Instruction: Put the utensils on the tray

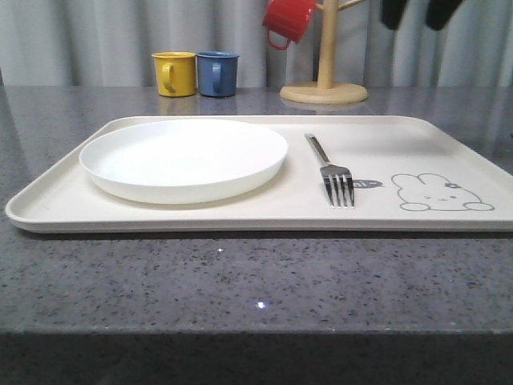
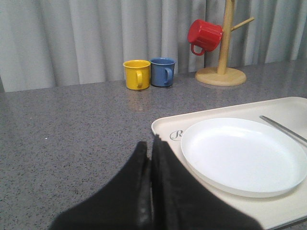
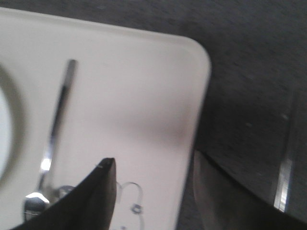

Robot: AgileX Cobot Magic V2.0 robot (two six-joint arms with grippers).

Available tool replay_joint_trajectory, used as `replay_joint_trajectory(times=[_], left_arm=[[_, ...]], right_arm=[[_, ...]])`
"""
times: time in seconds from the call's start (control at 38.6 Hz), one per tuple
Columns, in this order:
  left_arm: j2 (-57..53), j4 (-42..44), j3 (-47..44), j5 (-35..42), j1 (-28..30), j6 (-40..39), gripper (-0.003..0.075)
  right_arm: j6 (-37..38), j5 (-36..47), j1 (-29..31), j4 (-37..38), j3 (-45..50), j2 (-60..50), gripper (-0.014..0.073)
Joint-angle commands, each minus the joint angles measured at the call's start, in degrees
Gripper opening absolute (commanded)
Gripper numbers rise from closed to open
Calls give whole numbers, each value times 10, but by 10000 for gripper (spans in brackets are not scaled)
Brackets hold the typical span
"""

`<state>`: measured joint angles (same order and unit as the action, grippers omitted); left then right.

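Note:
The cream tray (image 1: 385, 144) lies across the grey table. On its left half sits the round white plate (image 1: 184, 156); the silver fork (image 1: 333, 172) lies right of it, tines toward me, beside the rabbit drawing. My left gripper (image 2: 149, 143) is shut on nothing, well above the table just off the tray's (image 2: 165, 127) left corner, near the plate (image 2: 244, 153). My right gripper (image 3: 153, 158) is open and empty above the tray's (image 3: 134, 96) right edge, with the fork (image 3: 57, 120) off to one side. A long flat metal utensil (image 3: 285, 177), blurred, lies on the table beyond that edge.
Behind the tray stand a yellow mug (image 1: 175, 74) and a blue mug (image 1: 217, 74). A red mug (image 1: 287, 20) hangs on a wooden mug tree (image 1: 325, 80) at the back. Grey curtains close off the far side. Bare tabletop lies in front of the tray.

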<state>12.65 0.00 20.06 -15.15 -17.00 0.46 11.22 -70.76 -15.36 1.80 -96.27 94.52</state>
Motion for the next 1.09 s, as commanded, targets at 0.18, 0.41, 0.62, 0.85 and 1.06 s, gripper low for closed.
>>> replay_joint_trajectory(times=[0.18,0.41,0.62,0.85,1.06], left_arm=[[4,-4,16,49,1,-5,-18],[4,-4,16,49,1,-5,-18],[4,-4,16,49,1,-5,-18],[4,-4,16,49,1,-5,-18],[4,-4,16,49,1,-5,-18]], right_arm=[[-90,-38,178,-8,146,-82,400],[-119,19,225,-34,189,-64,400],[-119,36,226,-37,189,-16,400],[-119,44,226,-40,189,15,391],[-119,45,226,-40,189,16,186]])
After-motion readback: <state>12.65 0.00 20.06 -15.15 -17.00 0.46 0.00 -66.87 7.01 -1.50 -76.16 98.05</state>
